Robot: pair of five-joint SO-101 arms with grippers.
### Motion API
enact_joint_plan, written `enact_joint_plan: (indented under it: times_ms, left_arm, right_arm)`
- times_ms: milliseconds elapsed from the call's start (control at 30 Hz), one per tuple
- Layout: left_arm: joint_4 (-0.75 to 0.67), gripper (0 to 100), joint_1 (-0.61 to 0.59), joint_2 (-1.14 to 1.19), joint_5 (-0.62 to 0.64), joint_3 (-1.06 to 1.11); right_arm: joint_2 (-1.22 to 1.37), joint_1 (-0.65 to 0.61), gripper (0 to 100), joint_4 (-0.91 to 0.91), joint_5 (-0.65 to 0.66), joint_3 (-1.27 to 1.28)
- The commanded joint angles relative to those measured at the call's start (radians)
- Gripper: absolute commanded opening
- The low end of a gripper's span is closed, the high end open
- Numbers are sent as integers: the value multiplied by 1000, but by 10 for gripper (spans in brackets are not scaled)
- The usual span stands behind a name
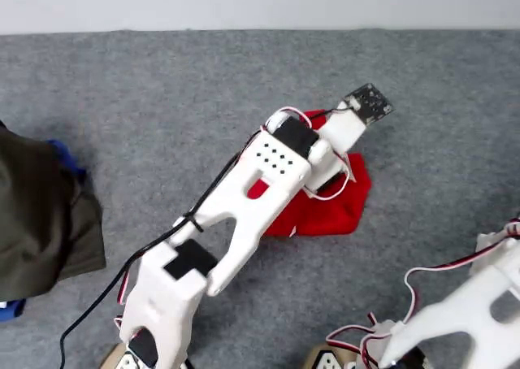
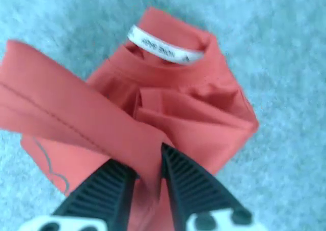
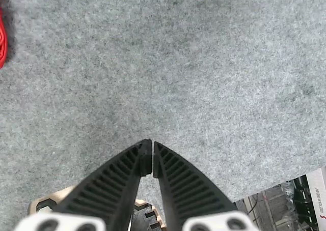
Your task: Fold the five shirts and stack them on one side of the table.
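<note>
A red shirt [image 1: 325,202] lies bunched on the grey felt in the middle of the table, under the left arm. In the left wrist view the red shirt [image 2: 178,104] shows its white neck label, and my left gripper [image 2: 147,162] is shut on a lifted strip of its fabric. A dark olive shirt [image 1: 41,214] lies in a heap at the table's left edge, with a bit of blue cloth [image 1: 65,159] peeking out behind it. My right gripper [image 3: 152,154] is shut with nothing in it, over bare felt at the near right.
The grey felt table [image 1: 162,101] has free room along the far side and the right. The right arm [image 1: 455,312] sits at the near right corner. A sliver of the red shirt [image 3: 2,42] shows at the right wrist view's edge.
</note>
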Motion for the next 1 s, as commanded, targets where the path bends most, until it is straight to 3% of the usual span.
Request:
enact_joint_plan:
  times_ms: [0, 100, 300, 400, 600, 667, 767, 967]
  left_arm:
    - [69, 171, 8, 32, 57, -183]
    - [166, 259, 9, 66, 106, -309]
    - [272, 242, 64, 107, 109, -466]
    - [270, 216, 46, 107, 83, -470]
    - [272, 73, -72, 101, 40, -473]
    - [273, 15, -110, 61, 40, -460]
    - [273, 14, -164, -29, 40, -383]
    - [272, 14, -302, -301, -72, -22]
  right_arm:
    - [-22, 2, 13, -4, 9, -41]
    - [-21, 2, 13, -4, 9, -41]
    - [-21, 1, 13, -4, 8, -41]
    - [-21, -8, 13, -1, 8, -41]
    - [-21, -13, 14, 4, 8, -41]
    - [-22, -44, 13, 7, 8, -41]
    - [-22, -125, 13, 7, 0, -41]
    - [-18, -378, 12, -4, -127, -41]
